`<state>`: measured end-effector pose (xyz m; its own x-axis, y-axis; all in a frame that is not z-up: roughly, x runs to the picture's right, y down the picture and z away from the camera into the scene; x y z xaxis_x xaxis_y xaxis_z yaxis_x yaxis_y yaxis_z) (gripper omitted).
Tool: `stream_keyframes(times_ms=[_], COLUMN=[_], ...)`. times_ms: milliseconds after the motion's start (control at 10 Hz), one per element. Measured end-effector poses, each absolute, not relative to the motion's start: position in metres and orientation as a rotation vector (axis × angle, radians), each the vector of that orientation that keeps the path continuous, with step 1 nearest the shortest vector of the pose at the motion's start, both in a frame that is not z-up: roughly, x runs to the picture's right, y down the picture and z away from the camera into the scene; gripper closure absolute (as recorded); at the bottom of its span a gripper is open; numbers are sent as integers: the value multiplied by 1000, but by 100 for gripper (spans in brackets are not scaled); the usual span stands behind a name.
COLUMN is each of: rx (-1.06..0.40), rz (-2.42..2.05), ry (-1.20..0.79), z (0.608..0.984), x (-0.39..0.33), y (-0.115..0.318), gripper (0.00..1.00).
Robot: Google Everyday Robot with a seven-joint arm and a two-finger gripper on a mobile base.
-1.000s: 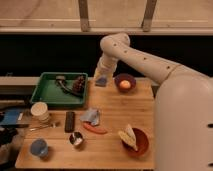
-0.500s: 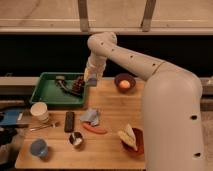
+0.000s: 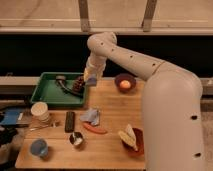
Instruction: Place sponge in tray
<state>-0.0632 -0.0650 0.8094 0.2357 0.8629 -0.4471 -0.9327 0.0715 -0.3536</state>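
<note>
Pale wood surface (image 3: 110, 102), one, carrying most of the things. One green tray (image 3: 51, 93) sat at its far left corner. Two items lay inside the tray: a brown, cone-like lump (image 3: 78, 84) by the right wall and a darker piece (image 3: 62, 79) to its left, too dim to name.

One gripper (image 3: 89, 78) hung at the tray's right edge, the cream arm reaching down to it from above. Jaws were clenched on one bluish sponge (image 3: 93, 81), which was held clear of the surface, just over the tray's right rim and close beside the brown lump, not resting in the tray.

Bowls counted: two. A dark purple bowl (image 3: 125, 82) stood right of the gripper with one orange fruit (image 3: 124, 85) in it. A red-brown bowl (image 3: 135, 141) stood near the front edge with a yellow banana (image 3: 127, 135) across it.

Elsewhere on the surface, one of each:
- a pale stacked cup (image 3: 40, 111)
- a black bar-shaped object (image 3: 70, 121)
- a crumpled blue cloth (image 3: 91, 116)
- a red-orange strip (image 3: 95, 130) touching the cloth's near side
- a small dark-and-white cup (image 3: 76, 139)
- a blue cup (image 3: 38, 147) at the front left corner
</note>
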Motion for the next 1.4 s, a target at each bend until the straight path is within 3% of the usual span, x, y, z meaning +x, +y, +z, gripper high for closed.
stream_keyframes(times_ms=[1100, 1200, 1400], rx=[-721, -732, -774], rz=[960, 943, 908], ry=[8, 10, 20], z=[816, 821, 836], x=[-227, -236, -256], y=[-60, -61, -61], gripper=[99, 95, 73])
